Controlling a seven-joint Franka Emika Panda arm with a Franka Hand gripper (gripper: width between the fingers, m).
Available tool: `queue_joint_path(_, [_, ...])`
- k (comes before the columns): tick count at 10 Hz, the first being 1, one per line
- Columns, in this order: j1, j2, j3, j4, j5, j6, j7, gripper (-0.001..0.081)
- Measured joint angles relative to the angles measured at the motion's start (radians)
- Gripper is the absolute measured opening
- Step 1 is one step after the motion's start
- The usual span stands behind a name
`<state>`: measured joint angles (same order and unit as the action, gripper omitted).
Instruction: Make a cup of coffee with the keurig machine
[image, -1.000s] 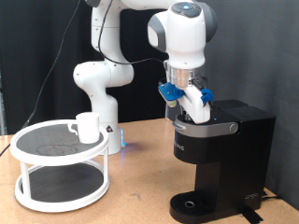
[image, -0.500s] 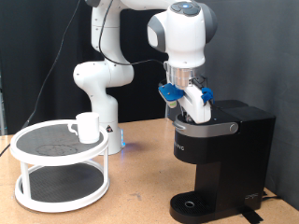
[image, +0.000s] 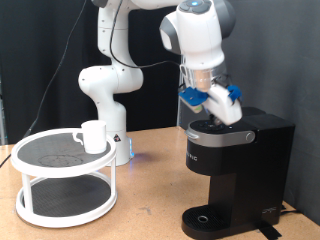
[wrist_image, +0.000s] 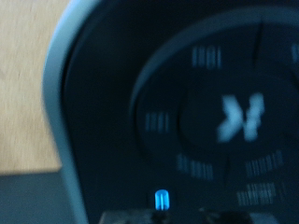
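The tool (image: 222, 110) is right on top of the keurig machine (image: 238, 172), its white fingers and blue fittings tilted over the closed lid at the front of the black body. Whether the fingers are apart or together cannot be told; the exterior view shows them bunched against the lid, and nothing is visible between them.

From the wrist view, it is all lid: the keurig machine (wrist_image: 187, 121) fills the picture, dark and blurred, with a pale rim curving down one side, a raised round panel with a light K mark in its middle, and faint markings around it. A small blue light (wrist_image: 161, 199) glows at the edge of the picture. A strip of tan table (wrist_image: 28, 84) shows beyond the rim.

Over at the exterior view's left, the cup (image: 93, 136) sits upright on the upper tier of a white two-tier round stand (image: 64, 178), well apart from the machine. What is inside the cup cannot be seen from here. The lower tier of the stand shows nothing on it. The stand and machine both rest on the table (image: 150, 205).
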<state>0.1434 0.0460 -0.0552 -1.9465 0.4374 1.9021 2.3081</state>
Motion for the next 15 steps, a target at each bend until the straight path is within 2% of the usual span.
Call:
queue_joint_path(2, [-0.001,-0.005,0.000,0.053,0.032,-0.089,-0.034,0.0000])
queue_joint_path(4, [-0.001,-0.006,0.000,0.038,0.034,-0.066,-0.043,0.0000])
queue_joint_path(6, [0.000,-0.044,0.001,-0.013,0.068,-0.065,-0.105,0.0000])
queue_joint_path(9, [0.000,-0.153,0.001,-0.137,0.092,-0.032,-0.158,0.0000])
queue_joint_path(13, [-0.001,-0.254,-0.001,-0.235,0.070,-0.172,-0.202,0.0000])
queue_joint_path(14, [-0.001,-0.288,-0.001,-0.265,0.065,-0.181,-0.209,0.0000])
queue_joint_path(15, [-0.001,-0.285,-0.001,-0.264,0.066,-0.174,-0.209,0.0000])
